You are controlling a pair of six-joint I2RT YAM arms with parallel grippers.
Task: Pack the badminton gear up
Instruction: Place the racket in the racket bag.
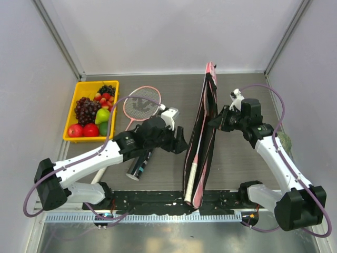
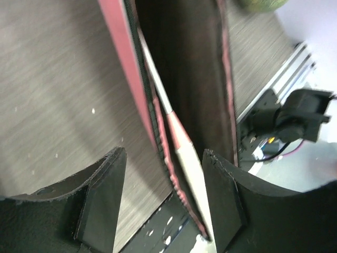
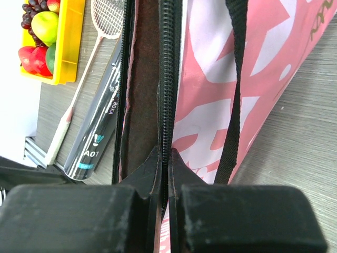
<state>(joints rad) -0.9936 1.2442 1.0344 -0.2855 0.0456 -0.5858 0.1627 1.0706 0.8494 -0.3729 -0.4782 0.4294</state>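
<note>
R gripper (image 1: 215, 121) is pinching the zipper edge of the pink bag (image 1: 208, 100), which is standing on edge mid-table w/ one racket (image 1: 189, 182) inside, handle toward the near edge, while L gripper (image 1: 180, 143) is hovering spread just left of it, & 2nd racket (image 1: 142, 103) & tube (image 1: 139, 166) are lying further left.

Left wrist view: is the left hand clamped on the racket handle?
No, the left hand is open, fingers well apart either side of the racket handle.
</note>
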